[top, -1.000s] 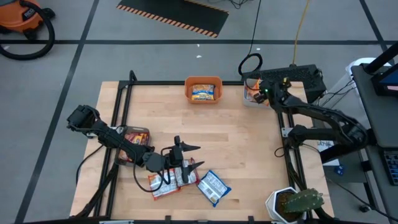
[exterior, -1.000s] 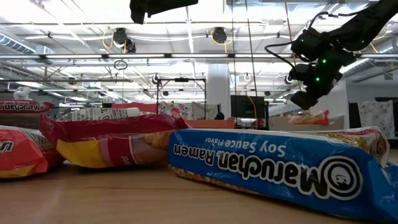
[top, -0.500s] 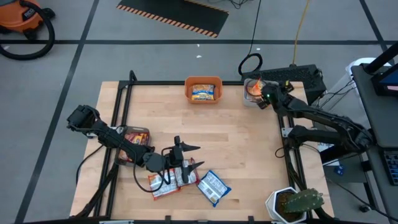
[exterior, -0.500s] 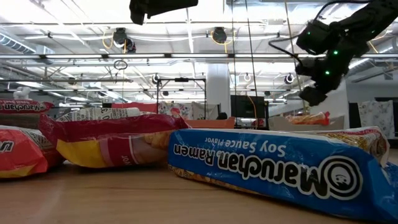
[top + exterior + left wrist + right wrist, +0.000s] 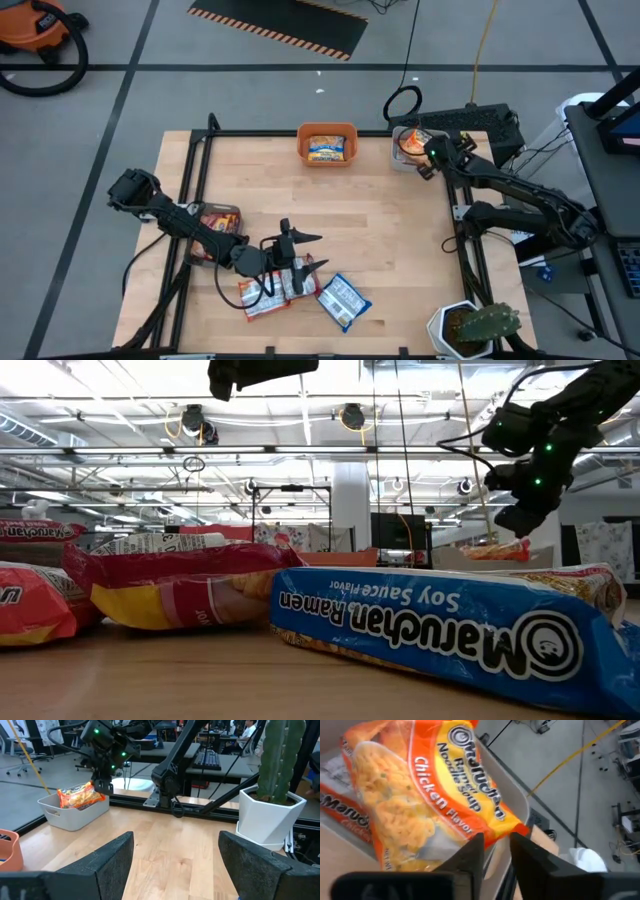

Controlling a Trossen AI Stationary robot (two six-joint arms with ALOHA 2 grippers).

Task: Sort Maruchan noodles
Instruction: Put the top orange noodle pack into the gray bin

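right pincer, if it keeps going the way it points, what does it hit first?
Probably the orange Chicken Flavor ramen packet lying in the grey plastic bin; it sits directly ahead of the right pincer. Depth is unclear.

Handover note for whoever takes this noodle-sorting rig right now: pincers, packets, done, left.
Left pincer: open, empty, above the loose packets.
Right pincer: at the grey bin.
Done: orange packet in the grey bin; yellow-blue packet in the orange bin; dark red packet in the left-edge bin.
Left: red packets and blue-white packet on the table.
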